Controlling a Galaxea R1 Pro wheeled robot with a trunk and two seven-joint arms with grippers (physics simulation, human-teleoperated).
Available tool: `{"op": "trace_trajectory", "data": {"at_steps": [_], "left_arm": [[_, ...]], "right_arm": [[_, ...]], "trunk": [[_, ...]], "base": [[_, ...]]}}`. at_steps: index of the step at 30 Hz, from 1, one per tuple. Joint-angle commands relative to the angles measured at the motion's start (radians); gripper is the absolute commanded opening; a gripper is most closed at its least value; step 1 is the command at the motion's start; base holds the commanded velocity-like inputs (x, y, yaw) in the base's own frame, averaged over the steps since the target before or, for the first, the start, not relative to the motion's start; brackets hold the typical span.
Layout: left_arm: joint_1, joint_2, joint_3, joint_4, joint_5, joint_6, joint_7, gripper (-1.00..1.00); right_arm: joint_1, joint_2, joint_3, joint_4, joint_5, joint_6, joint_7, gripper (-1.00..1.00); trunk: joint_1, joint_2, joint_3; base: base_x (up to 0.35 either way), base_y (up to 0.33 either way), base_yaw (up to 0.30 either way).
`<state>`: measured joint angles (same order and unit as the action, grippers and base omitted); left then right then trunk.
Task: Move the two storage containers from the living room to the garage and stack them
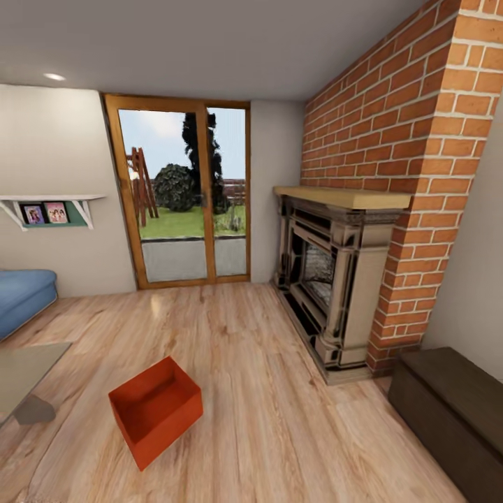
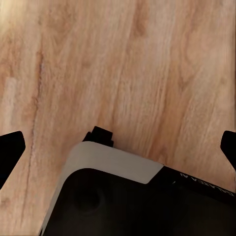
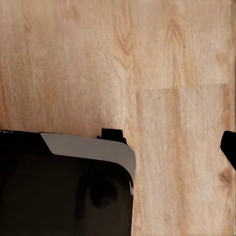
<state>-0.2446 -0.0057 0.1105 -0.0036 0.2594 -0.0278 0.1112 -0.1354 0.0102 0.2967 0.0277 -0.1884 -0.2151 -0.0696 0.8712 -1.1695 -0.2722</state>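
One red-orange open-top storage container [image 1: 155, 411] sits on the light wood-plank floor [image 1: 265, 391] of the living room, low and left of centre in the head view, turned at an angle. The second container is out of view, as are the garage and its concrete floor. In the left wrist view my left gripper [image 2: 118, 150] hangs over bare planks above the robot's dark base [image 2: 132, 201], its black fingertips [image 2: 11, 150] far apart and empty. In the right wrist view one fingertip [image 3: 229, 147] of my right gripper [image 3: 118, 147] shows at the frame's edge, nothing held.
A brick chimney with a stone fireplace [image 1: 335, 279] lines the right wall. A dark low chest [image 1: 454, 412] stands at the near right. At the left are a glass coffee table [image 1: 28, 370] and a blue sofa [image 1: 24, 297]. Wood-framed glass doors [image 1: 185, 195] close the far wall.
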Motion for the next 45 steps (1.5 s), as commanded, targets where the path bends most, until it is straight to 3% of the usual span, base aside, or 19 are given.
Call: {"op": "trace_trajectory", "data": {"at_steps": [1,45], "left_arm": [[-0.001,0.0,0.008,0.001,0.0,-0.003,0.002,1.0],[-0.001,0.001,0.008,0.001,0.002,-0.003,0.002,1.0]], "right_arm": [[-0.001,0.001,0.008,0.003,-0.01,-0.006,-0.002,1.0],[-0.001,-0.001,0.013,0.003,-0.011,-0.003,-0.009,1.0]], "trunk": [[0.001,-0.001,-0.001],[0.001,-0.001,-0.001]], "base": [[0.288,-0.193,0.269],[0.282,-0.195,0.269]]}}
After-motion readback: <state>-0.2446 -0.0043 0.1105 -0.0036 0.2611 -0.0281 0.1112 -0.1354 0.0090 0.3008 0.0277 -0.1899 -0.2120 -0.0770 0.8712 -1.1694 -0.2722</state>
